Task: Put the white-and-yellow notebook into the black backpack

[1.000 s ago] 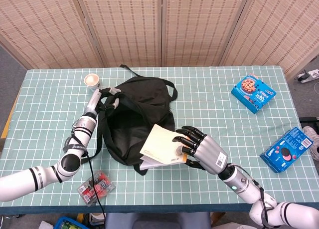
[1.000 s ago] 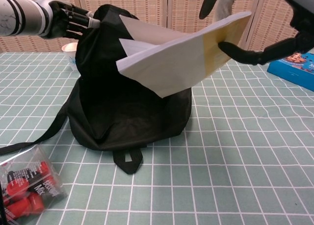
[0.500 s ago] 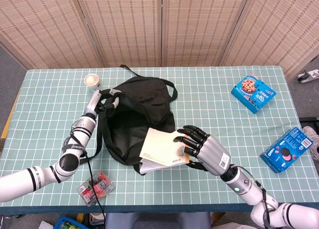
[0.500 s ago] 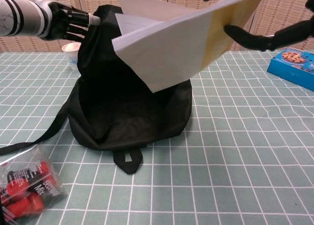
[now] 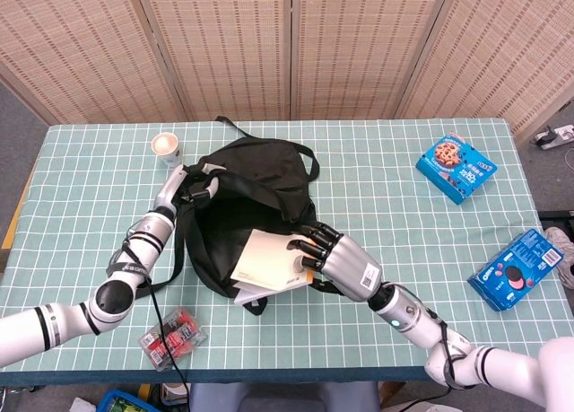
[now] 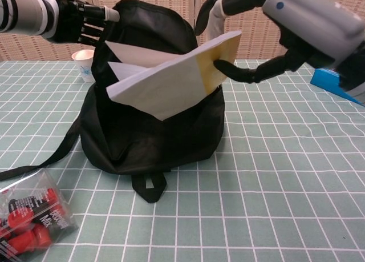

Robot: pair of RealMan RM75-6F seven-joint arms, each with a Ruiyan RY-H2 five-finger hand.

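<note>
The black backpack (image 5: pixel 251 201) (image 6: pixel 148 136) lies on the checked table with its mouth wide open toward me. My left hand (image 5: pixel 193 186) (image 6: pixel 80 22) grips the far rim of the opening and holds it up. My right hand (image 5: pixel 327 258) (image 6: pixel 274 28) holds the white-and-yellow notebook (image 5: pixel 267 264) (image 6: pixel 168 79) by its yellow edge. The notebook hangs tilted over the open mouth, its white pages fanned apart and pointing down into the bag.
A paper cup (image 5: pixel 166 146) stands behind the backpack at the left. A clear box of red items (image 5: pixel 172 337) (image 6: pixel 31 210) lies near the front left edge. Two blue cookie packs (image 5: pixel 456 166) (image 5: pixel 520 270) lie at the right. A backpack strap (image 6: pixel 34 162) trails left.
My right hand has carried the notebook left and lower, from beside the bag's front edge to over its open mouth. The left hand keeps holding the rim.
</note>
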